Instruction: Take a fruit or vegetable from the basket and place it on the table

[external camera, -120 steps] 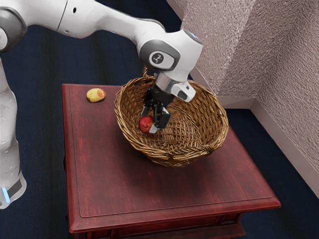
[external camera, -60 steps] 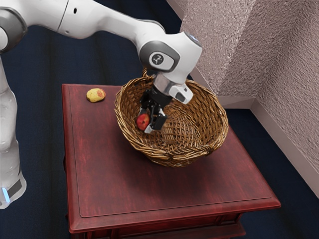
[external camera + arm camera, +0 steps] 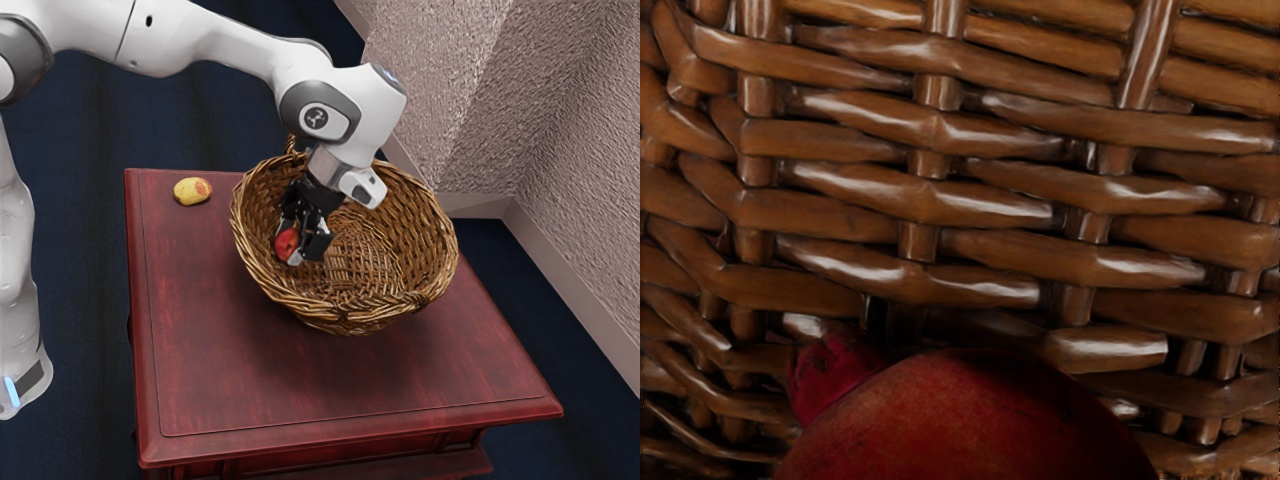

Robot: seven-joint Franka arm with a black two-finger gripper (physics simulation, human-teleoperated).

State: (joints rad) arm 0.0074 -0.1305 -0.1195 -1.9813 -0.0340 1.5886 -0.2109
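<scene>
From where I stand, the pomegranate [image 3: 285, 244] sits inside the basket [image 3: 350, 310], toward its nine o'clock wall, and the fingers [image 3: 318, 243] look clenched on it from two sides. I'd expect a firm, weighty fruit with a smooth rind that could slip or roll, so the widest part of its belly is the place to hold, clear of the knobbly crown [image 3: 835, 372]. The bare desk [image 3: 250, 375] at seven o'clock looks roomy enough
</scene>
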